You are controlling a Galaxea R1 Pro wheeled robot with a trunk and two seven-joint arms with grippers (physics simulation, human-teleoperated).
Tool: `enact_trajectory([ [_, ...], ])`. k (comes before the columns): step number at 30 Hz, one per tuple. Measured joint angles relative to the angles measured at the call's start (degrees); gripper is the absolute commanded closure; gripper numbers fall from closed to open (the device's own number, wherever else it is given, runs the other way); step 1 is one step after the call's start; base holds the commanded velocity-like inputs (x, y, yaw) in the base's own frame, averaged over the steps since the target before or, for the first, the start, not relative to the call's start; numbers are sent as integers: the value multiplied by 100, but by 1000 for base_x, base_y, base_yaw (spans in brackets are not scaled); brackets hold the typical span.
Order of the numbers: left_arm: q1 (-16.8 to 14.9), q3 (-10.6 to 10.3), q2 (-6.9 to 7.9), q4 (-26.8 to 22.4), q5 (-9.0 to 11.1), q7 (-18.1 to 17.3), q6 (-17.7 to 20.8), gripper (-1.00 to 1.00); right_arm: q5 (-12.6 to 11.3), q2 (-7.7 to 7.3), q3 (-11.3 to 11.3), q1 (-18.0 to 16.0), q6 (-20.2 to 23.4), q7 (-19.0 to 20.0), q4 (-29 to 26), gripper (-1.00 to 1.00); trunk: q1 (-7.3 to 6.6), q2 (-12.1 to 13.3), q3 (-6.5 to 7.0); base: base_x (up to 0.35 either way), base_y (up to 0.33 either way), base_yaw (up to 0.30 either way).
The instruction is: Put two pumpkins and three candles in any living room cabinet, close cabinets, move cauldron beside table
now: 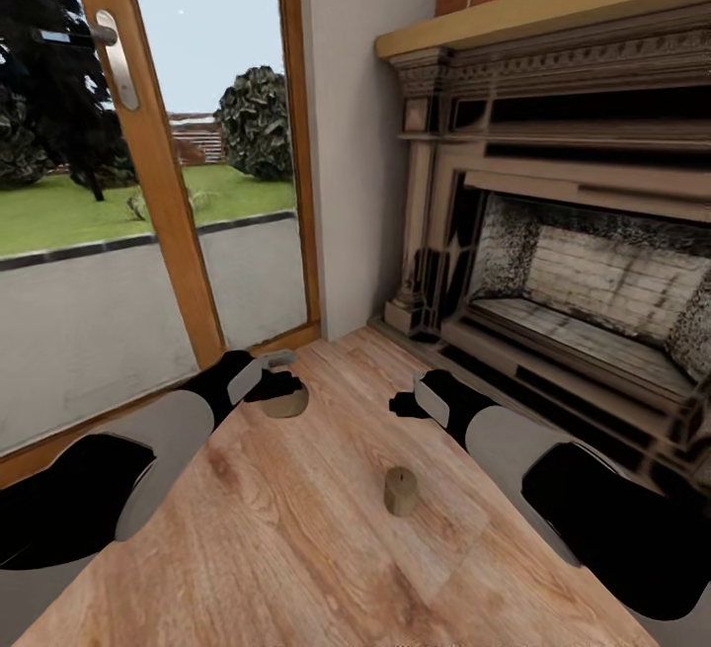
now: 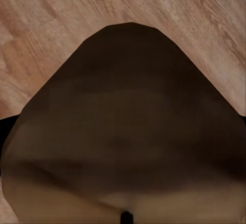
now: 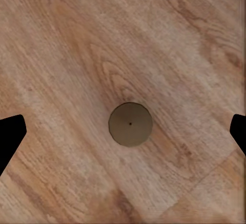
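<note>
candle squat, tan, upright | second candle seemingly in left claw

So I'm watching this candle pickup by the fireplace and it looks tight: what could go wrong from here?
1. The left hand seems closed on a candle, but the left wrist view is too close to judge the grip; it may slip when lifted.
2. The right hand hangs open above the second candle; coming down off-centre could knock it over on the wooden floor.

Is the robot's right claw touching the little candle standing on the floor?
Apart. The right wrist view shows bare wood floor all around the candle, between the right gripper's fingertips.
</note>
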Motion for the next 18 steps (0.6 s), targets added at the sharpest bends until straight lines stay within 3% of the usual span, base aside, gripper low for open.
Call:
enact_trajectory([
  [18, 0, -15, -53, -16, -8, 27, 7, 100, 18, -2, 25, 37, 28, 16, 341, -100, -1, 0, -167, 24, 0, -26],
])
